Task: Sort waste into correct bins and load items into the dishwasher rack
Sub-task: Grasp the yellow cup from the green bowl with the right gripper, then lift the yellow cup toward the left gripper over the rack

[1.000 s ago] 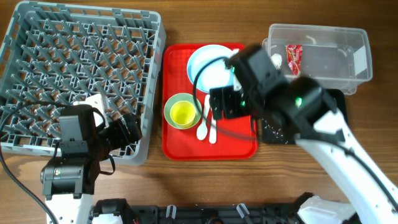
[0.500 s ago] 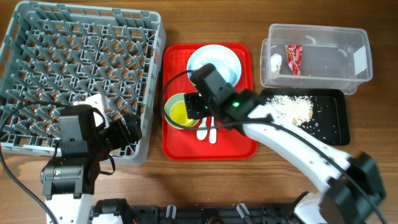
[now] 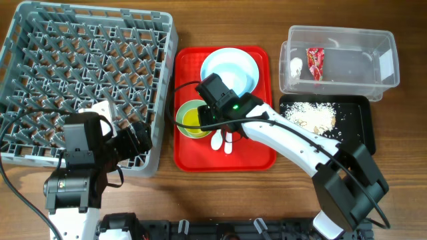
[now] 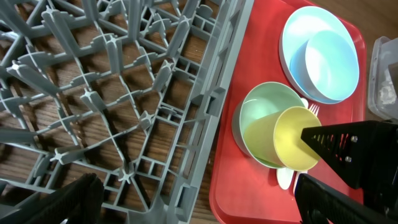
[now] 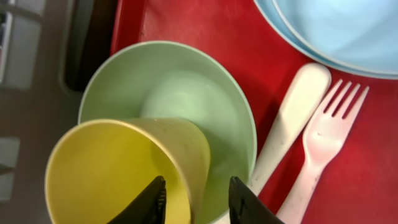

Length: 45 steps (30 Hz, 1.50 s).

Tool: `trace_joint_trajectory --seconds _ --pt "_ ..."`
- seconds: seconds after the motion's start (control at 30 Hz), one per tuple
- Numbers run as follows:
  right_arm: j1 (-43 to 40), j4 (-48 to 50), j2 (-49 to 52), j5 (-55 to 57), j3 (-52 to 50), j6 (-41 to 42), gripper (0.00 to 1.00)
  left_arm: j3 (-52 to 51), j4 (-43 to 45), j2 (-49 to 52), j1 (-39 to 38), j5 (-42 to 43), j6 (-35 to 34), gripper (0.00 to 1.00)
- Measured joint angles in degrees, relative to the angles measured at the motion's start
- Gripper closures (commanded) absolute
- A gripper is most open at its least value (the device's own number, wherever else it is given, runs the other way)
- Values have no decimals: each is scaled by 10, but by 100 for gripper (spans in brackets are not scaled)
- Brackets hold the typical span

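The yellow cup (image 5: 118,174) leans inside the pale green bowl (image 5: 180,93) on the red tray. My right gripper (image 5: 196,186) is closing, one finger inside the cup and one outside, with small gaps to the wall between them. In the overhead view it (image 3: 203,119) hangs over the cup (image 3: 194,121). A white spoon (image 5: 292,118) and fork (image 5: 323,143) lie beside the bowl. The light blue bowl (image 3: 237,75) rests on the plate (image 3: 208,65). My left gripper (image 4: 199,208) stands open over the front right corner of the dishwasher rack (image 3: 87,67).
The red serving tray (image 3: 253,157) lies between the rack and the bins. The clear tub (image 3: 353,63) holds a red wrapper (image 3: 314,63) and a white scrap (image 3: 296,65). The black tray (image 3: 357,133) holds rice-like crumbs (image 3: 313,115).
My right arm has moved down and left from above the red tray's right part to the green bowl, and its fingers have narrowed around the yellow cup's wall. The left arm has not moved.
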Motion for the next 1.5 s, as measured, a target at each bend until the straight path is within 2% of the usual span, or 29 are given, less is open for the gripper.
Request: trace_joint_trajectory --seconds 0.13,0.33,0.7,0.8,0.93,1.13,1.37,1.5 --pt "0 -18 0 -5 0 14 77 0 0 0 0 0 0 0" --pt "0 -27 1 -23 0 21 96 0 0 0 0 0 0 0" --pt "-4 -42 1 -30 0 23 96 0 0 0 0 0 0 0" --pt "-23 -70 -8 -33 4 16 96 0 0 0 0 1 0 0" --pt "-77 -89 -68 -50 18 4 96 0 11 0 0 30 -1 0" --pt "-168 -88 -178 -178 39 -52 96 0 76 23 0 171 -3 0" --pt "-183 -90 -183 -399 40 -130 96 0 209 100 0 415 -4 0" --pt "-183 -70 -183 -485 40 -147 96 0 281 137 0 543 -5 0"
